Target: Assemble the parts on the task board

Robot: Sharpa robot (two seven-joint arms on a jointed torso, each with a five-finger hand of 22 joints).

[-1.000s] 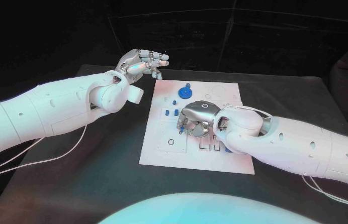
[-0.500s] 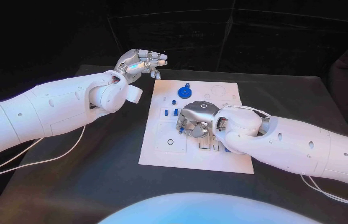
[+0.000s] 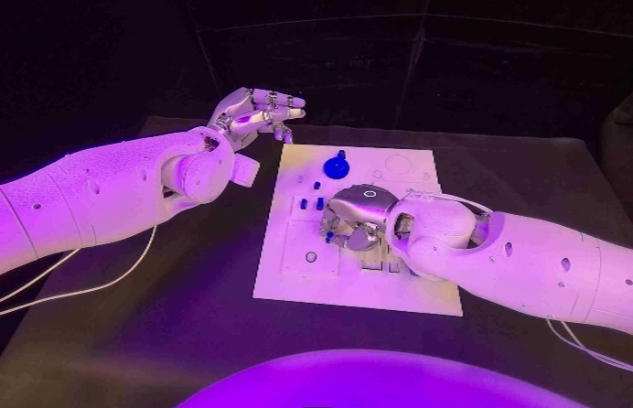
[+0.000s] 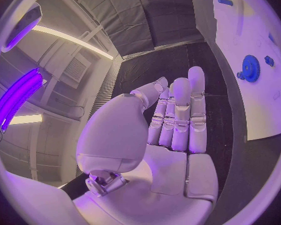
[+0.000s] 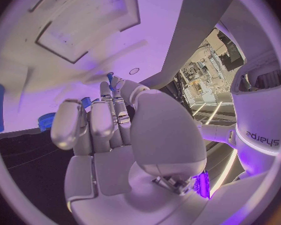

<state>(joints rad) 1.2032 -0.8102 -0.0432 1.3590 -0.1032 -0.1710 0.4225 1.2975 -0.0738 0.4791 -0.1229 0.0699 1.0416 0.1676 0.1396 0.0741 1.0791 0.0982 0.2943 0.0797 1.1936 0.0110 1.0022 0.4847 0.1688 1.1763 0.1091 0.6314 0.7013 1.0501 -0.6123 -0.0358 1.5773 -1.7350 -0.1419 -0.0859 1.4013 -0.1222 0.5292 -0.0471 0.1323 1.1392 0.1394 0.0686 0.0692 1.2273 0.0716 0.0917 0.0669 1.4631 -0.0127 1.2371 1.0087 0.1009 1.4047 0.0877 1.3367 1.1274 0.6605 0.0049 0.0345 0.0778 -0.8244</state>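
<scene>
The white task board lies in the middle of the black table. A blue gear stands near its far edge, with small blue pegs in front of it. My right hand is above the board's middle, fingers pointing at the plate. Its thumb and a finger pinch a small blue part above the board. My left hand hovers above the table past the board's far left corner, fingers straight and holding nothing. The left wrist view shows the gear and board beside the left hand.
Printed outlines and slots mark the board beside my right hand. A white cable trails across the table at the left. Black table surrounds the board on all sides.
</scene>
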